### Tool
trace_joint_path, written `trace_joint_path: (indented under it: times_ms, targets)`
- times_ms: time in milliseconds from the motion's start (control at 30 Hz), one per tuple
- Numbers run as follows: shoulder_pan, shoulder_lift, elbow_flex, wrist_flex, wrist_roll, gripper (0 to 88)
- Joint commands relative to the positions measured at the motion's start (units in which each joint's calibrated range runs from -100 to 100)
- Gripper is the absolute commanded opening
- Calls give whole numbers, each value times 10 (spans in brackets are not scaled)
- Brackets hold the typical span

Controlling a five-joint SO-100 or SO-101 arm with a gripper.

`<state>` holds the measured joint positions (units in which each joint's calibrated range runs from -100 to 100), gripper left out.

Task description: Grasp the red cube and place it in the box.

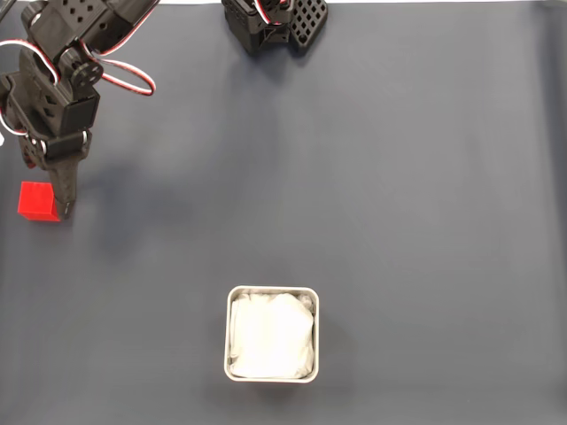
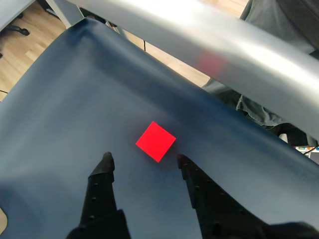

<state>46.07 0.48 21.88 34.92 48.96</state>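
Note:
The red cube (image 1: 38, 201) lies on the dark mat near the left edge of the fixed view. My gripper (image 1: 58, 200) hangs right beside it, with a black finger (image 1: 67, 186) touching or just over the cube's right side. In the wrist view the red cube (image 2: 156, 142) lies flat just beyond the tips, roughly centred on the gap of my open gripper (image 2: 143, 159); nothing sits between the fingers. The box (image 1: 271, 289), white with a crumpled white lining, stands in the lower middle of the fixed view, far from the gripper.
The arm's black base (image 1: 275, 25) sits at the top middle. Beyond the mat's far edge in the wrist view runs a silver rail (image 2: 239, 50), with wooden floor (image 2: 30, 45) behind it. The mat between cube and box is bare.

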Motion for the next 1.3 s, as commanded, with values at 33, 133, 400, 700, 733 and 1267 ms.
trace_joint_path:
  times_ms: [33,133,400,700,733,1267]
  targets:
    - [6,-1,0,-23,6,303]
    - [6,5,3,-29,6,304]
    - [6,27,6,-49,8,308]
    - [6,49,6,-66,10,325]
    - [6,51,6,-68,10,326]
    - [-4,64,6,-93,9,340]
